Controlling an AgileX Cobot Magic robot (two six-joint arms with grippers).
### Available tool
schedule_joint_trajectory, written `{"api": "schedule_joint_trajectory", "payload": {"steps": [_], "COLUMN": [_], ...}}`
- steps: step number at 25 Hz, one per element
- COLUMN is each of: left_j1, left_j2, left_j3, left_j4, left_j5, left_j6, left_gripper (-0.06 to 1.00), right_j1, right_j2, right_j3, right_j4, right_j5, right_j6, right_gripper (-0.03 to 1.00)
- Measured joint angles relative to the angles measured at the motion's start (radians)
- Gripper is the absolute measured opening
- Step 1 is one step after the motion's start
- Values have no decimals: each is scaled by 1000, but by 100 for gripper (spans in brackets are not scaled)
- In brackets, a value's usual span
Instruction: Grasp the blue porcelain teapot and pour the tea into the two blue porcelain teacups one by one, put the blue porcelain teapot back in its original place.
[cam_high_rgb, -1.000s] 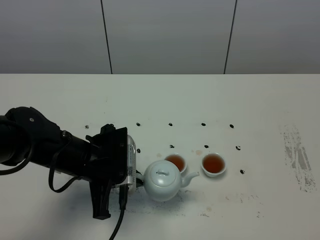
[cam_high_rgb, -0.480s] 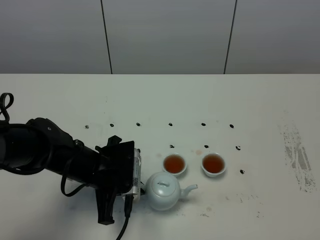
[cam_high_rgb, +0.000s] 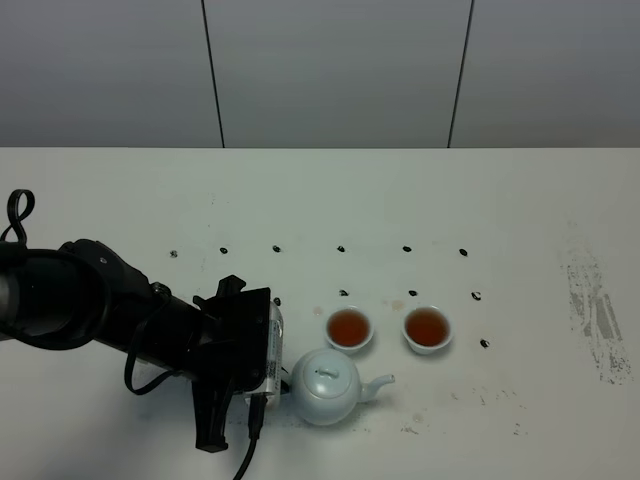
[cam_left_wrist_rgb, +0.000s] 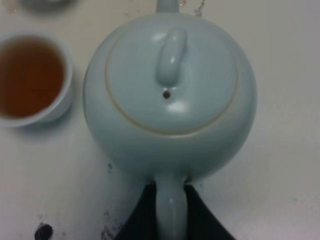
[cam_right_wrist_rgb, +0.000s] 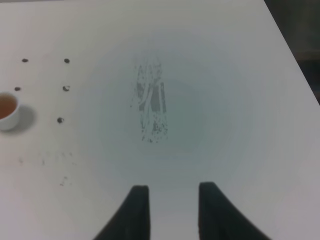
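Note:
The blue porcelain teapot (cam_high_rgb: 325, 385) is held upright just above the table's front, spout toward the right. In the left wrist view the teapot (cam_left_wrist_rgb: 170, 95) fills the frame, and its loop handle (cam_left_wrist_rgb: 170, 212) sits between black fingers (cam_left_wrist_rgb: 142, 222). My left gripper (cam_high_rgb: 283, 379) is shut on that handle. The two blue porcelain teacups, left (cam_high_rgb: 350, 328) and right (cam_high_rgb: 427, 328), stand side by side just behind the teapot, both holding brown tea. The left cup (cam_left_wrist_rgb: 30, 80) is close beside the pot. My right gripper (cam_right_wrist_rgb: 172, 200) hovers over bare table, fingers apart and empty.
My black left arm (cam_high_rgb: 110, 310) and its cable lie across the front left of the white table (cam_high_rgb: 520, 210). Small dark marks dot the table around the cups. A grey scuffed patch (cam_high_rgb: 597, 315) is at the right. The right cup (cam_right_wrist_rgb: 7, 110) shows far off in the right wrist view.
The teapot has come down from in front of the left cup to just above the table's front, and the left arm has drawn back a little with it. The right gripper has not moved.

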Motion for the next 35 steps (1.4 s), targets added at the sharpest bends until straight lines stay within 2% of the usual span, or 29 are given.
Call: {"api": "schedule_joint_trajectory", "payload": {"steps": [3, 5, 10, 15, 20, 23, 29, 32, 35], "left_j1": [0, 0, 0, 0, 0, 0, 0, 0, 0], "left_j2": [-29, -58, -128, -202, -227, -227, -184, -117, -49], "left_j3": [-10, -30, -97, -119, -119, -119, -129, -140, -142], "left_j4": [11, 43, 230, 363, 474, 527, 605, 616, 617], "left_j5": [-1, -1, 0, 0, -55, -111, -301, -398, -520], "left_j6": [-41, -132, -394, -606, -840, -1003, -1340, -1431, -1480], "left_gripper": [7, 7, 7, 7, 7, 7, 7, 7, 7], "right_j1": [0, 0, 0, 0, 0, 0, 0, 0, 0], "right_j2": [0, 0, 0, 0, 0, 0, 0, 0, 0], "right_j3": [0, 0, 0, 0, 0, 0, 0, 0, 0], "right_j4": [0, 0, 0, 0, 0, 0, 0, 0, 0], "right_j5": [0, 0, 0, 0, 0, 0, 0, 0, 0], "right_j6": [0, 0, 1, 1, 1, 1, -1, -1, -1], "right_gripper": [23, 23, 23, 23, 23, 23, 23, 23, 23]}}
